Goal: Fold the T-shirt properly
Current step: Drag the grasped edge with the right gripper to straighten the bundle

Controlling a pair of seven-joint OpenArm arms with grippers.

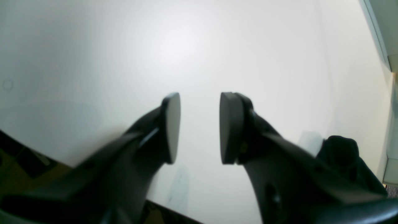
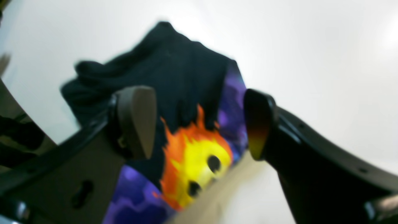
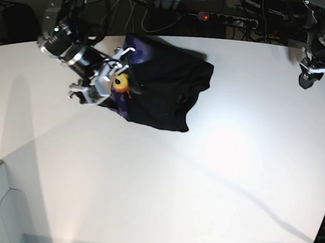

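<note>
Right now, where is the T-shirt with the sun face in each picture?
Left wrist: a dark lump at the lower right, past the left gripper, may be the T-shirt; too blurry to tell.
Right wrist: fills the middle, sun face between the open right gripper's jaws.
Base: upper middle, crumpled.
Shared landmark: the white table.
</note>
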